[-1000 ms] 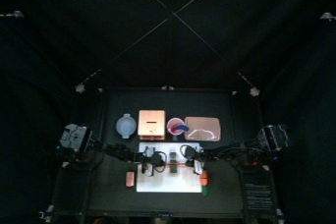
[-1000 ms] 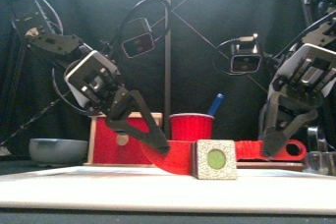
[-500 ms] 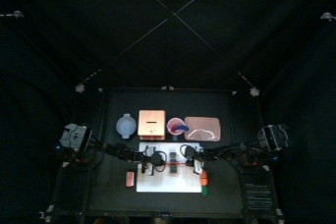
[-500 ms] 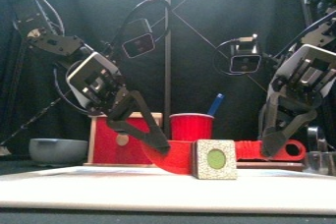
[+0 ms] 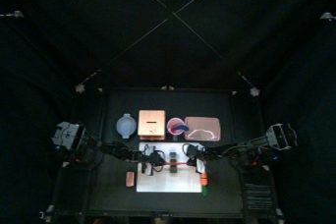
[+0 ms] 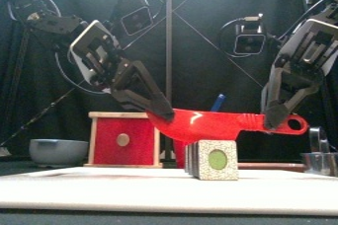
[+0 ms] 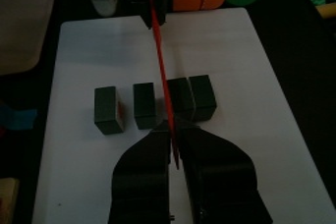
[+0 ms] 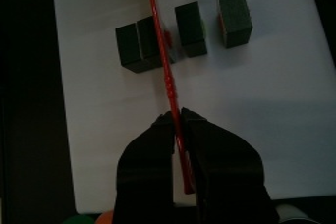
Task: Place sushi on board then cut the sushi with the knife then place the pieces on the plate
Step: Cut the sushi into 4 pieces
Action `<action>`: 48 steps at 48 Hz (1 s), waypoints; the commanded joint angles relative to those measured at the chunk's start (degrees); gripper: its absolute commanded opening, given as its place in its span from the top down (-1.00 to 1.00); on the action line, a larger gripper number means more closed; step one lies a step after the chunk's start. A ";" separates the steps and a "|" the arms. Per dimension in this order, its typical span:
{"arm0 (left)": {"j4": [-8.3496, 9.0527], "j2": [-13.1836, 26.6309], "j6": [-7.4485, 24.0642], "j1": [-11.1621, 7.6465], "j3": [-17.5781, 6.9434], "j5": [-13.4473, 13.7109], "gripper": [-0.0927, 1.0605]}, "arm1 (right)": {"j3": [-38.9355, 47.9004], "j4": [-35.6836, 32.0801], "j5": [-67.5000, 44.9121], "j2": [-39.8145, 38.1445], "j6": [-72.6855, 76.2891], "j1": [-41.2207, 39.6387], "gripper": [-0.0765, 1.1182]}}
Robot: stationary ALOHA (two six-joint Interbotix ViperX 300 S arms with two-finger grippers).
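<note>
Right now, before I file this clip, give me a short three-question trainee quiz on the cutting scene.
1. True or false: the left gripper and the right gripper both clamp the red plastic toy knife.
2. How many dark green sushi blocks are there?
3. The blocks lie on: A the white cutting board; B the pink tray; C the blue-grey bowl.
Key: 1 true; 2 four; 3 A.

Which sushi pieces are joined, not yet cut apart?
The two blocks at the row's end, beside the blade of the red knife, touch each other. The other two blocks each stand alone, with white board showing between them.
</note>
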 commanded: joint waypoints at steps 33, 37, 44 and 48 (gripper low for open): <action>-0.53 0.88 -0.18 -4.57 -1.49 -1.23 0.08 | -0.62 1.93 0.18 -1.49 0.35 1.58 0.21; -0.62 1.05 -0.18 -4.57 -1.49 -1.23 0.08 | -0.62 2.02 0.18 -1.14 0.35 1.58 0.21; -0.70 1.14 -0.26 -4.57 -1.49 -1.23 0.08 | -0.70 2.02 0.18 -0.79 0.35 1.58 0.21; -0.97 1.23 -0.26 -4.57 -1.49 -1.23 0.08 | -0.79 2.02 0.18 -0.70 0.35 1.67 0.21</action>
